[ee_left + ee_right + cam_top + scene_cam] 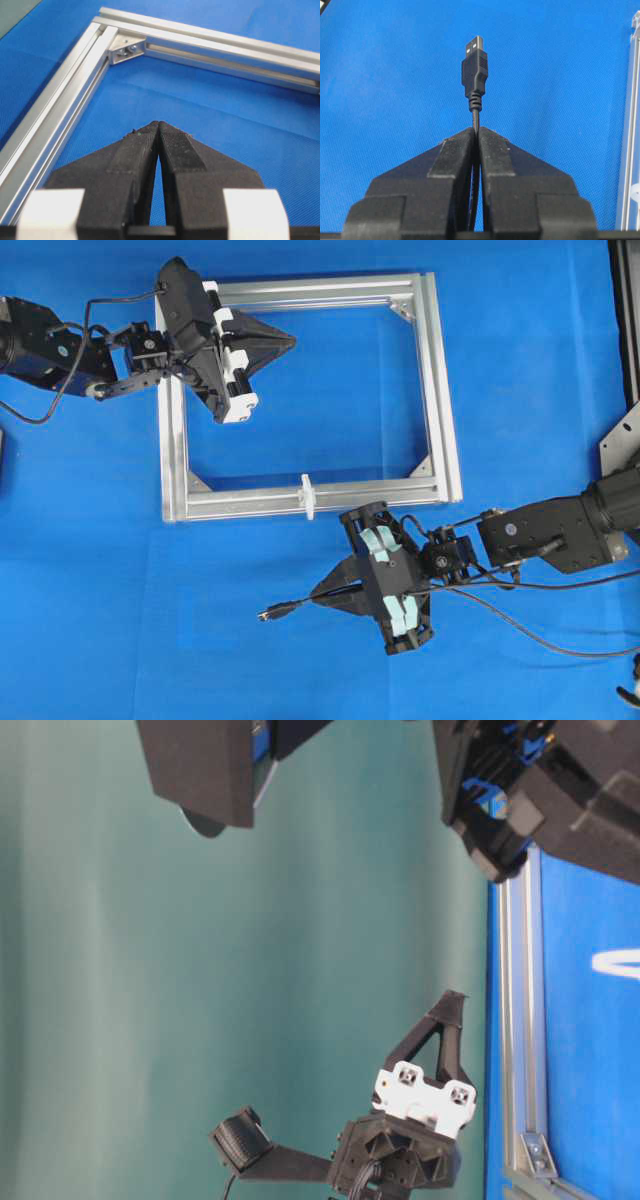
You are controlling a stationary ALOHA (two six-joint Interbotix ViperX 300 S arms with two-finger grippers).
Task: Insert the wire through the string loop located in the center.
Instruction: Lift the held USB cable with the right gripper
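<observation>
1. Right gripper [322, 596]: fingers [455, 155] closed on the wire [300, 604], pinching the cable just behind the plug. Plug sticks out past the fingertips, metal tip forward.
2. In the overhead view the plug end points left, below the frame [438, 390] and outside it. The rest of the wire trails right, past the right arm, toward the picture's right edge.
3. Right wrist view: plug [474, 67] centred above the closed fingers, over bare blue surface [380, 100]. Frame bar runs down the far right edge of that view.
4. Left gripper [290, 340]: fingers [172, 145] fully closed, tips touching, nothing between them.
5. Left gripper sits inside the frame near its upper left corner, tips pointing right. Left wrist view shows a corner bracket [126, 49] ahead of the tips.
6. String loop [308, 496]: small white upright piece on the frame's bottom bar, about mid-span.
7. Plug is below and slightly left of the loop, clearly apart from it. Wire is not through the loop.
8. Right gripper body is below the bottom bar, right of the loop, not touching the frame.
9. Table-level view: only the left gripper's body, a frame edge and the white loop at the right edge are readable; wire can't be made out there.
</observation>
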